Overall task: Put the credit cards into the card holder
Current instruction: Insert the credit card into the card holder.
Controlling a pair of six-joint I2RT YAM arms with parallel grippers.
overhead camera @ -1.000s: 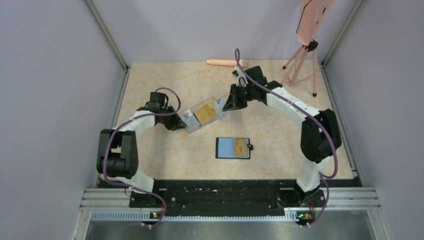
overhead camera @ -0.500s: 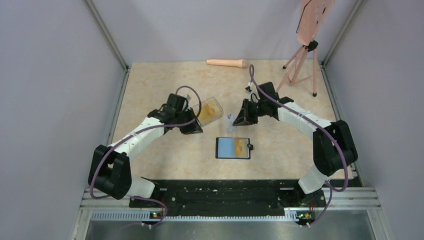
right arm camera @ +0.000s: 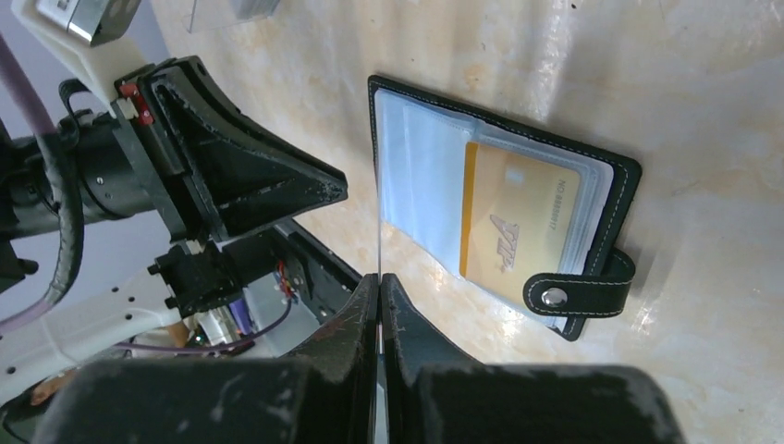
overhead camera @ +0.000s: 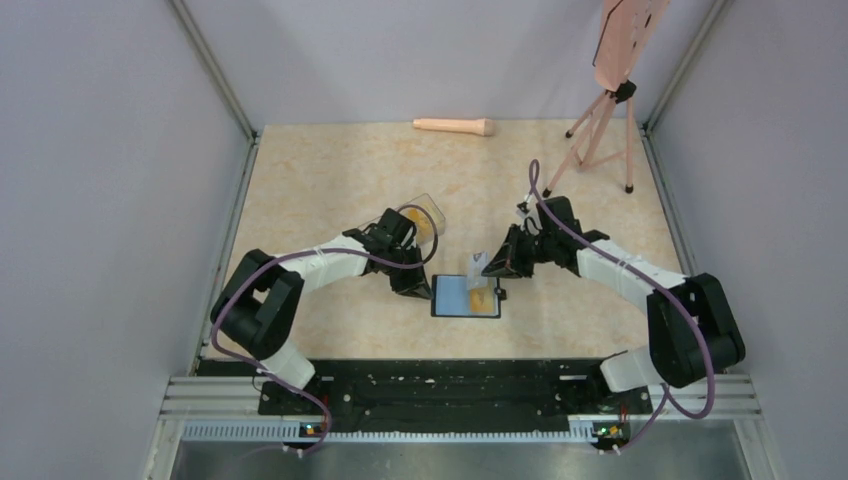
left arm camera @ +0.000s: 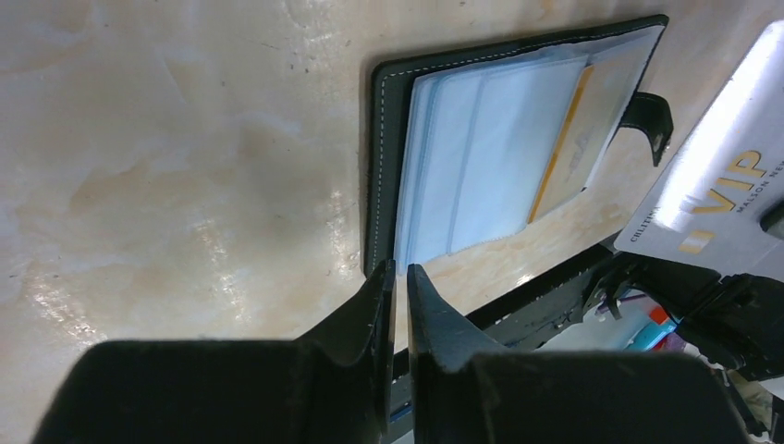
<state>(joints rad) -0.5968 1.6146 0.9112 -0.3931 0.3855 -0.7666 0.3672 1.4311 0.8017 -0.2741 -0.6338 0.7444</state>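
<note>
The black card holder (overhead camera: 452,297) lies open on the table, blue-grey pockets up, clasp tab at the right. A yellow-orange credit card (right arm camera: 522,231) sits in its right pocket. My right gripper (overhead camera: 492,266) is shut on a grey-white credit card (overhead camera: 478,263), held on edge just above the holder's top edge. In the right wrist view (right arm camera: 380,277) that card shows edge-on as a thin line, and in the left wrist view it reads "VIP" (left arm camera: 721,199). My left gripper (overhead camera: 418,288) is slightly open and empty at the holder's left edge (left arm camera: 379,166).
A clear plastic box (overhead camera: 428,214) with yellow cards rests behind my left wrist. A pinkish cylinder (overhead camera: 455,126) lies at the back. A tripod (overhead camera: 598,125) with a pink board stands at back right. Grey walls enclose the table; a black rail (overhead camera: 450,385) runs along the front.
My left gripper moved from beside the clear box to the holder's left edge. My right gripper drew a grey-white card from the box and carried it to the holder.
</note>
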